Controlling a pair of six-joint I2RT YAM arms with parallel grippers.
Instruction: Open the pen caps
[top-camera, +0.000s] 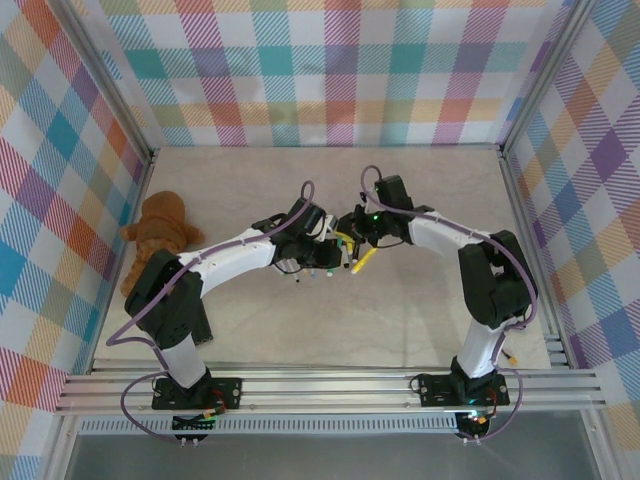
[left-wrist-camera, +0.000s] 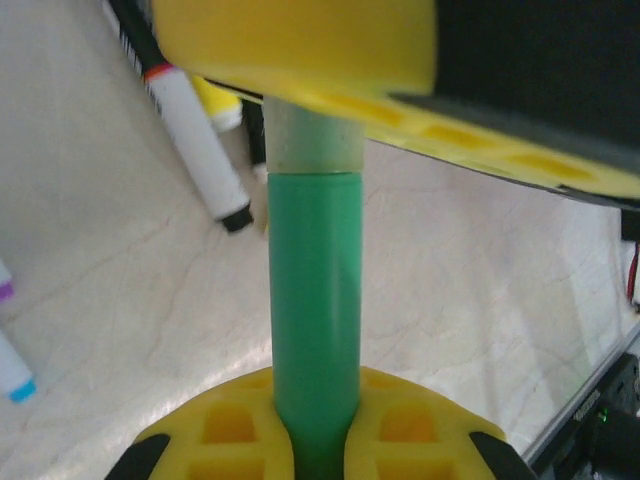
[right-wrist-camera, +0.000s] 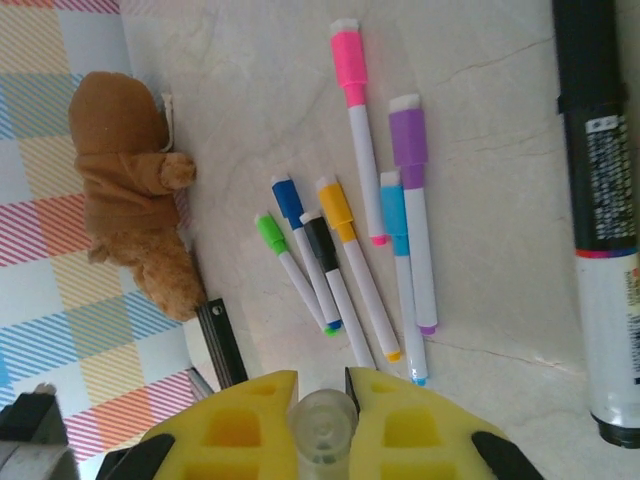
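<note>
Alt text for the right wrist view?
The right gripper, shut on a pale pen end, hangs over seven capped marker pens on the table; a brown teddy bear lies at the frame's left, a thick black-and-white marker at its right.

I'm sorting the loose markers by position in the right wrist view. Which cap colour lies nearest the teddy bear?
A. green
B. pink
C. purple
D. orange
A: the green cap sits at the left edge of the cluster, on the side facing the teddy bear, with the other three colours farther right.
</note>
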